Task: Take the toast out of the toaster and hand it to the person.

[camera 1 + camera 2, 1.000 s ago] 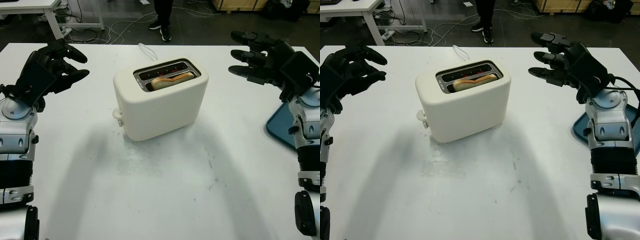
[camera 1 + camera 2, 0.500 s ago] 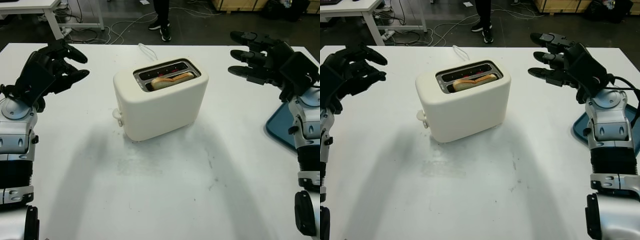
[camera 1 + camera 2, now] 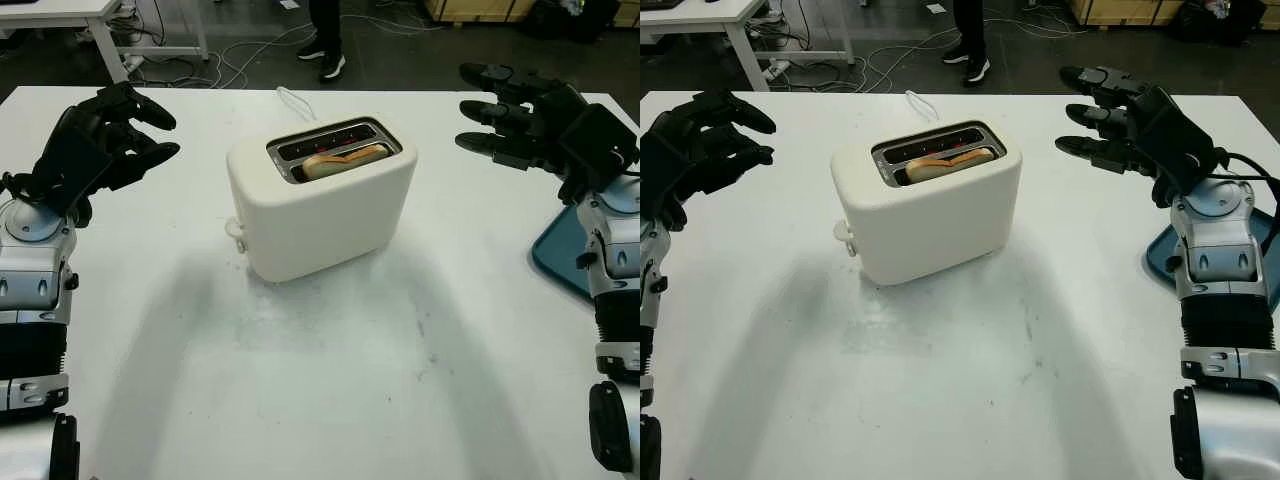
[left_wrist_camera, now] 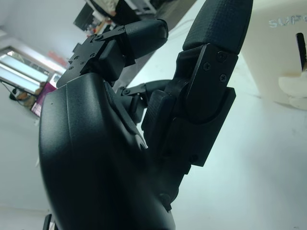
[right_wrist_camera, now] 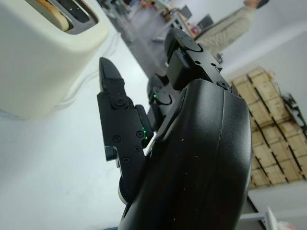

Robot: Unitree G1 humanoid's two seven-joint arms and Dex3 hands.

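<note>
From the head cameras, the cream toaster (image 3: 320,205) sits in the upper middle of the frame on the white table (image 3: 320,400), its slots facing up. The toast (image 3: 345,160) lies in the nearer slot, its top edge just proud of the opening, which I judge leaves enough crust to pinch. The left hand (image 3: 100,140) hangs at the upper left, well apart from the toaster, fingers curled and holding nothing. The right hand (image 3: 525,125) hovers at the upper right, released and empty, its fingers aimed toward the toaster, probably staged for the reach. A blue tray (image 3: 560,255) peeks in at the right edge. The person's legs (image 3: 325,35) stand beyond the table's far edge, top centre, where the handover would go.

In the left wrist view, that hand's black fingers (image 4: 211,28) are bent over the table, the toaster's side showing at the upper right.

In the right wrist view, the toaster occupies the upper left with the toast end visible; the person (image 5: 225,26) stands at the upper right.
</note>
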